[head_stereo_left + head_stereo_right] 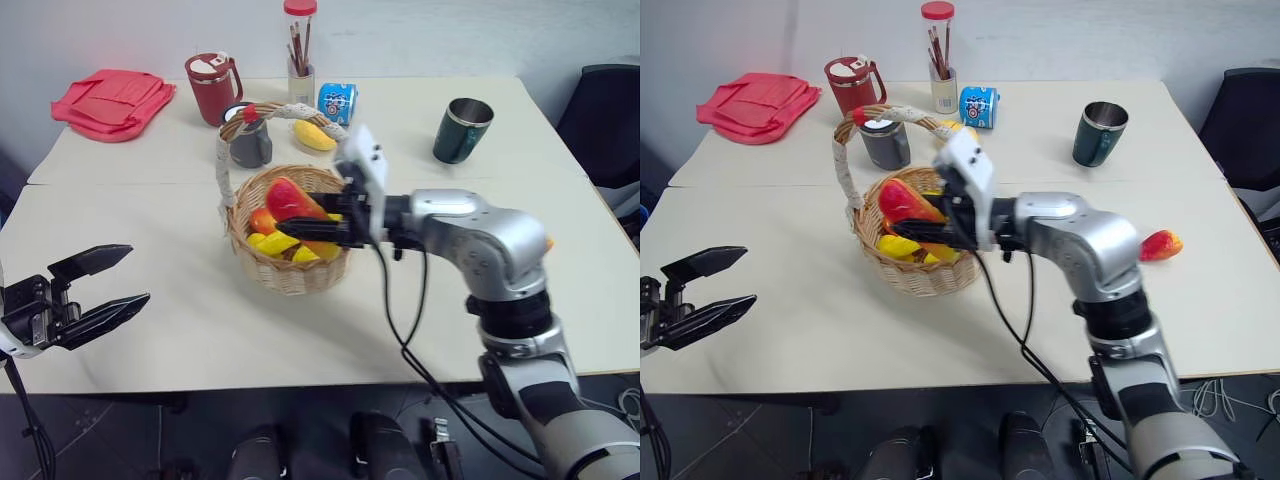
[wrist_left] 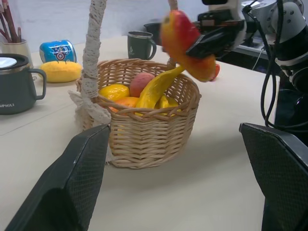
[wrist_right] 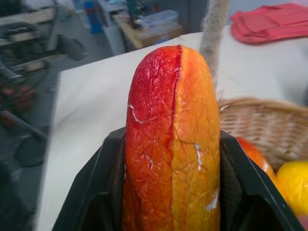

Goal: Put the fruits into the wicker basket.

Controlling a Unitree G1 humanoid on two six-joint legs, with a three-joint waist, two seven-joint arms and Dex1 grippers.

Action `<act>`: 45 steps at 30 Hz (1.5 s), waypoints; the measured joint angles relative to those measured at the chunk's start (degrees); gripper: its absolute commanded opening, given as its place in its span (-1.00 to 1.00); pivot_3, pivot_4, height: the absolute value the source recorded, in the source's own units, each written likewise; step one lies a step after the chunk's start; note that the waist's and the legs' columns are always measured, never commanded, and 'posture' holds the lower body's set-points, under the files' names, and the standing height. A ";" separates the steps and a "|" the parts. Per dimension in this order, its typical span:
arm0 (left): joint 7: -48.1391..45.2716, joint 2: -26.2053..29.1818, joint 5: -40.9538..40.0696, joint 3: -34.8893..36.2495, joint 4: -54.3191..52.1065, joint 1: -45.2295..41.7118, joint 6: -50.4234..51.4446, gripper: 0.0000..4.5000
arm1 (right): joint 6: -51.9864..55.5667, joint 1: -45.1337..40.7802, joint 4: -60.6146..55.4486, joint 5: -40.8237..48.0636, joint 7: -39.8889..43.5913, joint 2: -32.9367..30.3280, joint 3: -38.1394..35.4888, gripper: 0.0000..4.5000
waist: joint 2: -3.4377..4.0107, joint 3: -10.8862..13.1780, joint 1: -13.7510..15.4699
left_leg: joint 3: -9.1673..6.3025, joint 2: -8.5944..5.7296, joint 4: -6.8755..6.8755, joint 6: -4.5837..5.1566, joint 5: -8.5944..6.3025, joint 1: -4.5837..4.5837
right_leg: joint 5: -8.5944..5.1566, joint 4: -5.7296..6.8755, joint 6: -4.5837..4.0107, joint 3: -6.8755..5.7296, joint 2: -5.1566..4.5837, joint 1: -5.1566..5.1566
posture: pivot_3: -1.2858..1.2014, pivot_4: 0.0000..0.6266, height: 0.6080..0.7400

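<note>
A red-orange fruit (image 3: 173, 139) is clamped between the two black fingers of the right gripper (image 1: 322, 222), which is held level over the wicker basket (image 1: 290, 268), just above its rim. The basket is placed near the middle of the table (image 1: 180, 340), and a banana (image 2: 156, 86), a peach-coloured fruit (image 2: 142, 82) and other yellow and orange fruits (image 2: 113, 91) are seen inside it. A yellow mango (image 1: 314, 135) is left on the table behind the basket, toward the far edge, beside a blue can (image 1: 337, 102). Another red pointed fruit (image 1: 1162, 244) is seen lying toward the table's right edge, behind the right arm. The left gripper (image 1: 95, 290) is held with its fingers spread wide and nothing between them, by the near left edge of the table, well apart from the basket.
</note>
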 measured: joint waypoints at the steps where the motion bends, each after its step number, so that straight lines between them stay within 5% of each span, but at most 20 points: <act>1: 0.01 -0.03 0.15 0.06 0.07 0.11 -0.13 1.00 | -1.20 -0.04 1.15 -2.10 -1.86 0.72 0.82 0.12 | -0.01 -0.01 -0.07 | 0.00 -0.03 0.02 0.06 -0.04 -0.06 | 0.01 -0.05 0.02 0.00 -0.03 0.00 | 0.03 -0.52 1.00; 7: 1.90 -1.53 -0.44 0.32 -3.00 1.18 -0.06 1.00 | -7.51 1.16 3.61 -5.04 -1.64 1.53 0.85 0.98 | -0.04 -0.02 -0.17 | 0.00 -0.05 0.08 0.15 -0.10 -0.58 | 0.07 -0.11 0.13 -0.02 -0.01 -0.45 | 0.03 -0.52 1.00; 11: 3.44 -2.29 -1.87 0.13 -6.05 0.36 0.46 1.00 | -10.86 7.75 -0.12 2.30 5.16 2.20 -4.46 0.99 | -0.04 -0.02 -0.07 | 0.00 -0.03 0.09 0.10 -0.08 -0.59 | 0.07 -0.10 0.13 -0.09 0.01 -0.43 | 0.03 -0.52 1.00; 18: 4.59 -2.56 -4.02 -2.26 -8.35 -3.21 1.12 1.00 | -17.49 22.45 -8.68 9.45 16.07 -10.09 -15.04 0.99 | -0.05 -0.02 0.97 | -0.01 -0.05 0.21 0.18 0.00 -0.54 | 0.14 -0.18 0.25 -0.08 0.00 -0.28 | 0.03 -0.52 1.00; 24: 0.79 -0.74 -2.43 -6.74 -4.89 -6.36 0.54 1.00 | -33.89 45.71 0.59 0.59 13.91 -18.95 -35.81 0.99 | 0.07 0.03 2.21 | 0.19 -0.09 0.17 0.14 0.08 -0.37 | 0.14 -0.78 0.25 -0.41 0.01 0.13 | 0.03 -0.52 1.00; 30: -7.60 -0.14 3.24 -13.62 -0.89 -10.65 -5.87 1.00 | -46.47 65.15 0.69 -3.99 9.63 -16.29 -48.92 0.99 | 0.10 0.02 1.94 | 0.22 0.04 -0.12 -0.09 0.19 0.28 | 0.12 -0.84 0.22 -0.42 0.15 0.61 | 0.03 -0.52 1.00; 39: -10.73 -0.15 6.21 -17.75 1.61 -11.64 -8.24 1.00 | -52.79 71.13 4.39 -6.25 1.83 -10.74 -49.83 0.99 | 0.12 0.03 1.08 | -0.01 0.06 -0.17 -0.04 0.16 0.44 | 0.11 -0.70 0.20 -0.14 0.11 0.55 | 0.03 -0.52 1.00; 45: -9.36 -0.25 6.28 -17.47 0.98 -9.82 -8.13 1.00 | -46.78 58.39 7.20 -5.07 -1.46 -16.16 -47.24 0.99 | 0.13 0.03 0.54 | 0.05 0.03 -0.09 0.05 0.12 0.48 | 0.13 -0.56 0.23 0.05 0.09 0.50 | 0.03 -0.52 1.00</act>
